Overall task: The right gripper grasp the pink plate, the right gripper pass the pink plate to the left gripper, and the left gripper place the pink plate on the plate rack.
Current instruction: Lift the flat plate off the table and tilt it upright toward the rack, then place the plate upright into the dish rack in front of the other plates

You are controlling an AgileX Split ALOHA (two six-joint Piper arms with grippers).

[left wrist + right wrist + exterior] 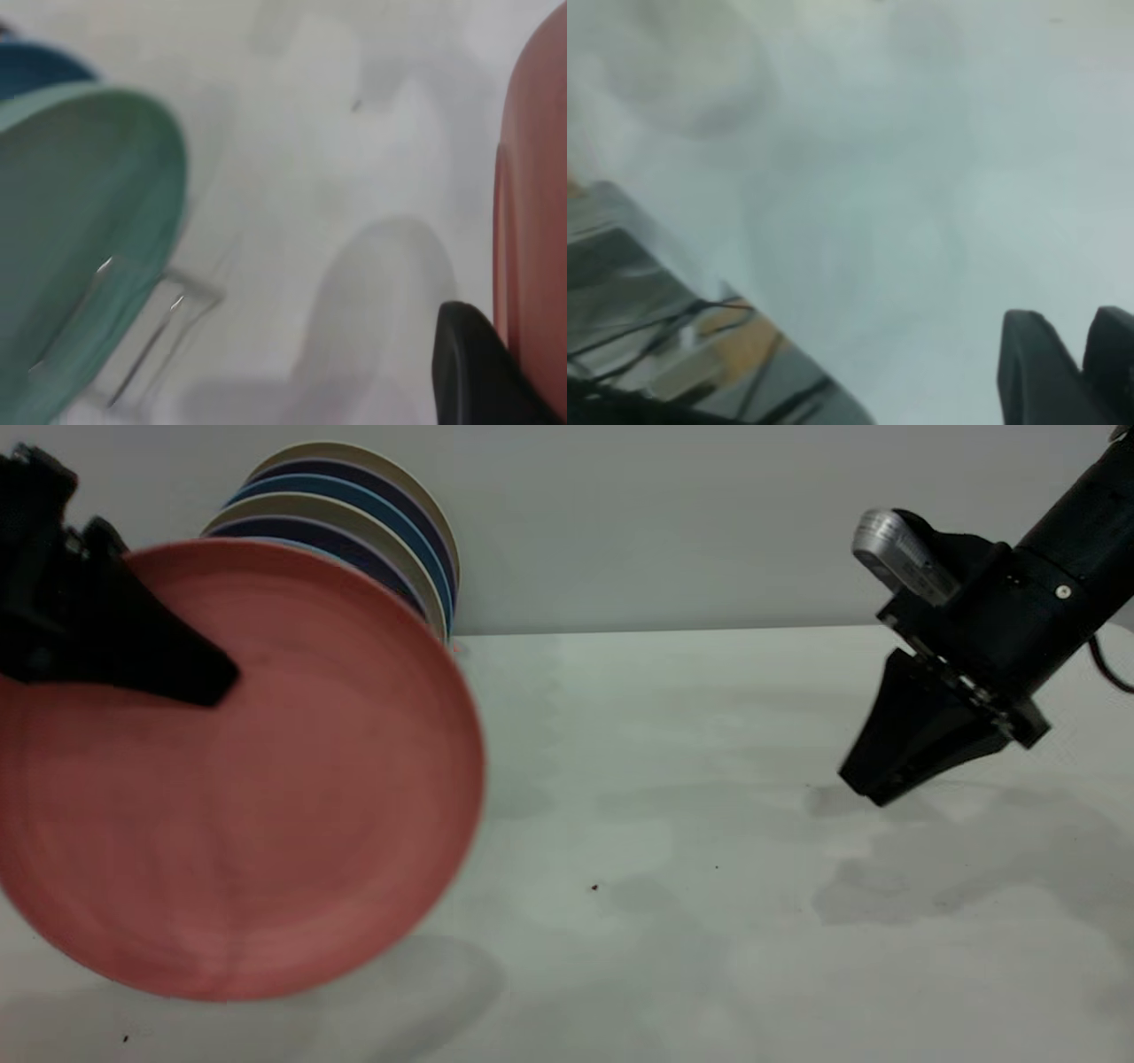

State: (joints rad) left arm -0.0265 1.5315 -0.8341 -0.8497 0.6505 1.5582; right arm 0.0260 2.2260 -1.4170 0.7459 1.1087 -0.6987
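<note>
My left gripper (211,684) is shut on the pink plate (266,797) and holds it tilted up in the air at the far left, close to the camera. In the left wrist view one black finger (474,372) lies against the plate's rim (536,221). The plate rack (168,323) shows there as thin silver wire loops on the table, beside a mint-green plate (80,239). In the exterior view the pink plate hides the rack. My right gripper (877,790) hangs at the right, just above the table, shut and holding nothing.
Several plates (372,531) in beige, blue and navy stand upright in a row behind the pink plate. The white table (673,824) spreads between the two arms. The right wrist view shows the table's edge with cables (656,354) below it.
</note>
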